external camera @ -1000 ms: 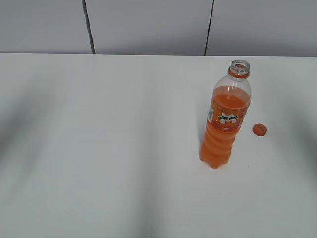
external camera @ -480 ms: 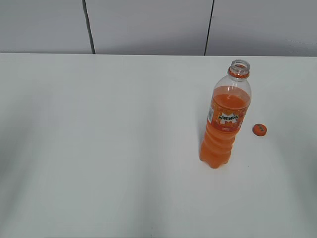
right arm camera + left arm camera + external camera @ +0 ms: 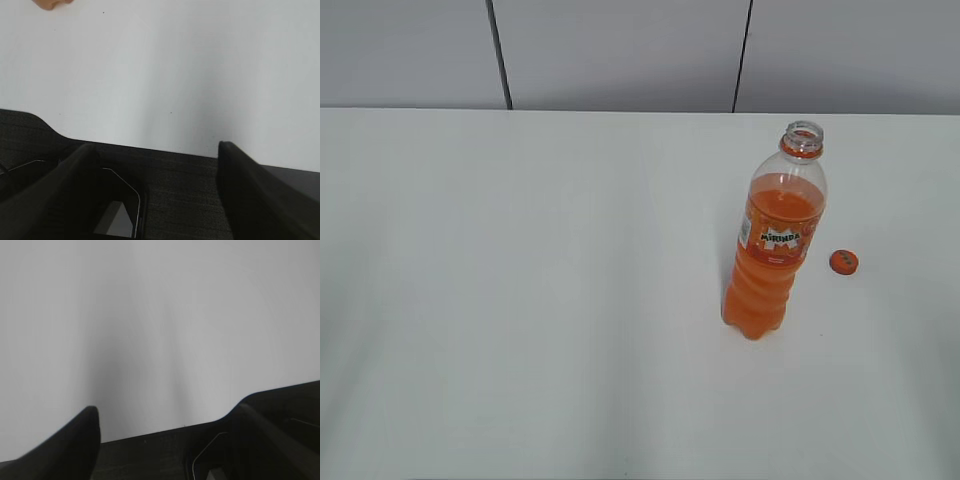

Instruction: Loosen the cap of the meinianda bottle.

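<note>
The meinianda bottle (image 3: 775,240) stands upright on the white table (image 3: 540,300), right of centre, its mouth open with no cap on it. The orange cap (image 3: 843,262) lies flat on the table just right of the bottle, apart from it. Neither gripper shows in the exterior view. In the left wrist view my left gripper (image 3: 168,407) is open and empty over bare table. In the right wrist view my right gripper (image 3: 155,146) is open and empty; a blurred orange bit (image 3: 50,4) shows at the top left edge, and I cannot tell what it is.
A grey panelled wall (image 3: 620,50) runs behind the table's far edge. A dark surface (image 3: 190,190) fills the bottom of the right wrist view, below the table's edge, and the same dark surface (image 3: 150,455) shows in the left wrist view.
The bottle and cap have not moved. The soft shadows on the table at the left and right edges have faded.
</note>
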Controlling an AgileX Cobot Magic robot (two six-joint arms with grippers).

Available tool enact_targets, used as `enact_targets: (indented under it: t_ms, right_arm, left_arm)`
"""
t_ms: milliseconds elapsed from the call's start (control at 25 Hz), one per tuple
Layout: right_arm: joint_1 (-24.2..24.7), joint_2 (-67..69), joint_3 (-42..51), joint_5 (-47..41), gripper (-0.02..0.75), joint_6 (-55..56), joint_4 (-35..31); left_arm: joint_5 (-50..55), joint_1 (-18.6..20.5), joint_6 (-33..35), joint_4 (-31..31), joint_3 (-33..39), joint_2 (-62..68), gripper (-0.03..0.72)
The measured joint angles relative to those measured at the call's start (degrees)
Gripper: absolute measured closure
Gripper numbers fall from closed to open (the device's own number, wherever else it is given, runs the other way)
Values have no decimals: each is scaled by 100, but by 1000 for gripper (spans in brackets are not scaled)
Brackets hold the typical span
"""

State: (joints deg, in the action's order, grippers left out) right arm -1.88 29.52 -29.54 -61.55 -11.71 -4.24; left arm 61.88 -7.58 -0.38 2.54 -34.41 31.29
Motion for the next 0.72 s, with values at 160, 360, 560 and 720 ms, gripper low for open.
enact_targets:
  t_ms: [160,360,560,720]
  right_arm:
    - [0,-346,212,7,182,5,-6]
    - [0,-903,410,222,182,16,-13]
    - [0,-1680,412,280,182,16,-13]
    - [0,-2496,412,282,182,18,-13]
  left_arm:
    - [-203,0,-12,0,175,-526,188]
    - [-258,0,-26,0,175,-1117,188]
    - [-258,0,-26,0,182,-1864,188]
    - [-258,0,-26,0,182,-2510,188]
